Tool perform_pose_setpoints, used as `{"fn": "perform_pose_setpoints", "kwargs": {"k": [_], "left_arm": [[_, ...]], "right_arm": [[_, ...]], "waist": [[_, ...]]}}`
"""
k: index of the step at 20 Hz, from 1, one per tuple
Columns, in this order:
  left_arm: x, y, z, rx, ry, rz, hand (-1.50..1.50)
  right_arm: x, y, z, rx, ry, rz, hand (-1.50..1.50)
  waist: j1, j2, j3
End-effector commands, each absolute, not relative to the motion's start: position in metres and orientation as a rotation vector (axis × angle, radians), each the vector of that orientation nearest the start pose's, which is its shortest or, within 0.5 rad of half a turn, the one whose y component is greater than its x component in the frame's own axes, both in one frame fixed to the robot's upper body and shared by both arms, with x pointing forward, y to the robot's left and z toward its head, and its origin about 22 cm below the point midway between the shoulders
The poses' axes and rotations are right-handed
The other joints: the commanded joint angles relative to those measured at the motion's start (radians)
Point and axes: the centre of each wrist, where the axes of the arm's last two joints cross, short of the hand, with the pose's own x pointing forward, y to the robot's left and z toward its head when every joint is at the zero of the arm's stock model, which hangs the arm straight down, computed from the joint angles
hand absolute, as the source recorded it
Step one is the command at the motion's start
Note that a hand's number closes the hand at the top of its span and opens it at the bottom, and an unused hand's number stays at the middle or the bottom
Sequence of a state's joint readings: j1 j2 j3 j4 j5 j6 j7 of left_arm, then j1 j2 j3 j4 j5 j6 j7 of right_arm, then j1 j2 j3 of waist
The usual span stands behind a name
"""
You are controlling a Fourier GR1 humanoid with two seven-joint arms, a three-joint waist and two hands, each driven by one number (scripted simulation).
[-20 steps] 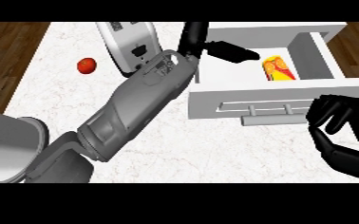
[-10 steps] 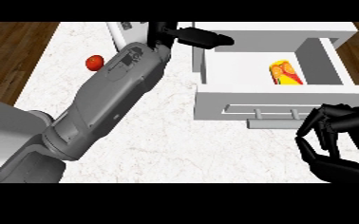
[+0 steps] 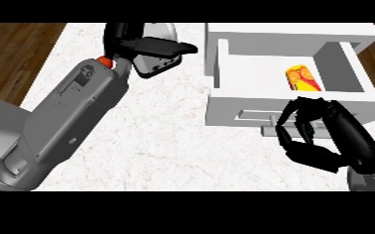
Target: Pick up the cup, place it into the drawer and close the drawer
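Both robot hands (image 3: 147, 42) (image 3: 322, 134) empty; right fingers curled

no readable text, labels, numbers or signs anywhere

My left forearm (image 3: 70, 114) was a broad, boxy grey shell with small dark fastener marks and a pale label near the wrist. Both my left hand (image 3: 147, 44) and right hand (image 3: 330, 139) were glossy black, with slim segmented fingers.
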State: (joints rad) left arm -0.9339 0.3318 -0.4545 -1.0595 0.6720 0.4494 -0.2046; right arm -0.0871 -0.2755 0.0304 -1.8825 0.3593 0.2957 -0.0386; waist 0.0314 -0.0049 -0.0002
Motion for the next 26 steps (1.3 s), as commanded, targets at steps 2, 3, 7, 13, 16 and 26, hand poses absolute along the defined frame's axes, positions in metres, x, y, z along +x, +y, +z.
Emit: {"fn": "perform_pose_setpoints", "kwargs": {"k": [2, 3, 7, 13, 16, 26], "left_arm": [[0.384, 0.175, 0.132, -0.154, -1.907, -0.058, -1.5], [0.384, 0.172, 0.137, -0.136, -1.918, -0.034, -1.5], [0.375, 0.214, 0.125, -0.128, -1.911, -0.022, -1.5], [0.353, 0.245, 0.133, -0.134, -1.925, -0.036, -1.5], [0.341, 0.256, 0.118, -0.147, -1.917, -0.025, -1.5], [0.331, 0.285, 0.112, -0.12, -1.907, -0.023, -1.5]], "right_arm": [[0.266, -0.234, 0.084, -0.407, -1.774, 1.026, 1.5], [0.267, -0.234, 0.074, -0.43, -1.758, 1.076, 1.5], [0.283, -0.216, 0.055, -0.553, -1.671, 1.232, 1.5], [0.317, -0.205, 0.003, -0.641, -1.599, 1.327, 1.5], [0.35, -0.198, 0.0, -0.629, -1.579, 1.316, 1.5], [0.415, -0.233, 0.016, -0.6, -1.535, 1.244, 1.5]], "waist": [[0.007, 0.005, 0.0], [0.0, 0.005, 0.0], [0.016, 0.008, 0.0], [0.016, 0.01, 0.001], [0.019, 0.013, 0.001], [0.025, 0.023, 0.002]]}}
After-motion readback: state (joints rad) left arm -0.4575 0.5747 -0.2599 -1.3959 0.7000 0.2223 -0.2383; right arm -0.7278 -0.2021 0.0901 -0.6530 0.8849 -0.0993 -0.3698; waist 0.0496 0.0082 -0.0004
